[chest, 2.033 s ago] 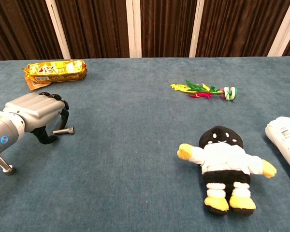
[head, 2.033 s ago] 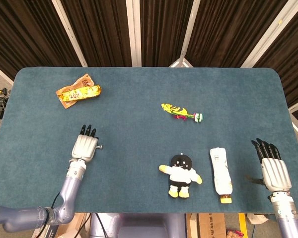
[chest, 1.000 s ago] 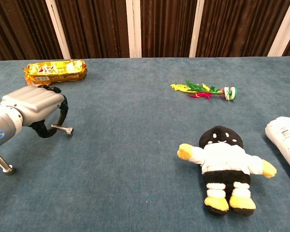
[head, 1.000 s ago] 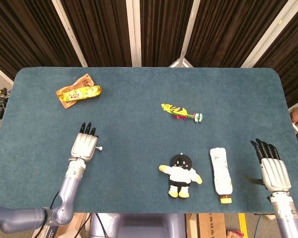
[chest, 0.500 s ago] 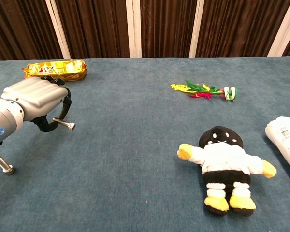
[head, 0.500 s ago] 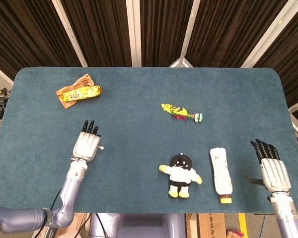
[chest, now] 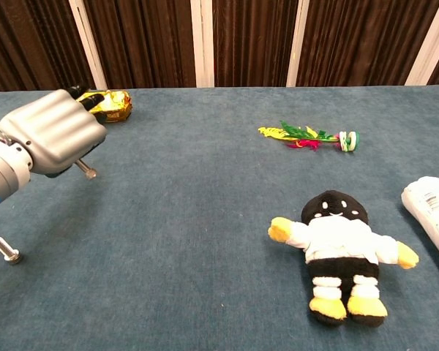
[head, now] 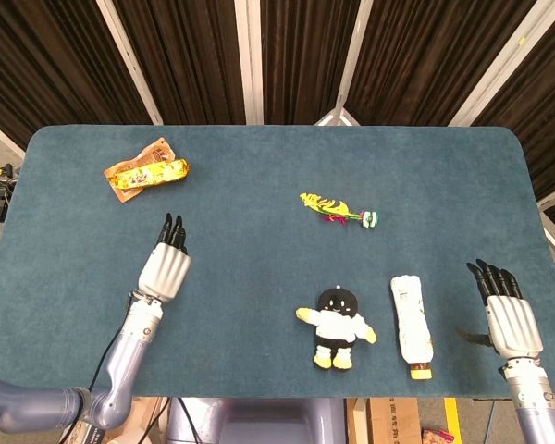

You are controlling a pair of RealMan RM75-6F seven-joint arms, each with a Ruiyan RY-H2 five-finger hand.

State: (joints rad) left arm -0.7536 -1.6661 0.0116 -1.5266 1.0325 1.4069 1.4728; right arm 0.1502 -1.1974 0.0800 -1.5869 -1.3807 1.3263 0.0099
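My left hand hangs above the blue table top, its fingers stretched forward and holding a metal bolt. In the chest view the left hand is raised and hides part of the yellow snack packet, the nearest thing to it. The snack packet lies a short way beyond the fingertips in the head view. My right hand hangs above the table at the front right with its fingers apart and nothing in it. A white bottle lies to its left.
A black-and-white plush doll with yellow feet lies front centre, beside the bottle. A yellow-green feather toy lies mid-table. The plush doll and feather toy also show in the chest view. Dark curtains stand behind the far edge.
My left hand has lifted off the table and moved forward toward the snack packet, its fingers straightening. The right hand and all the objects but the bolt in my left hand have stayed put.
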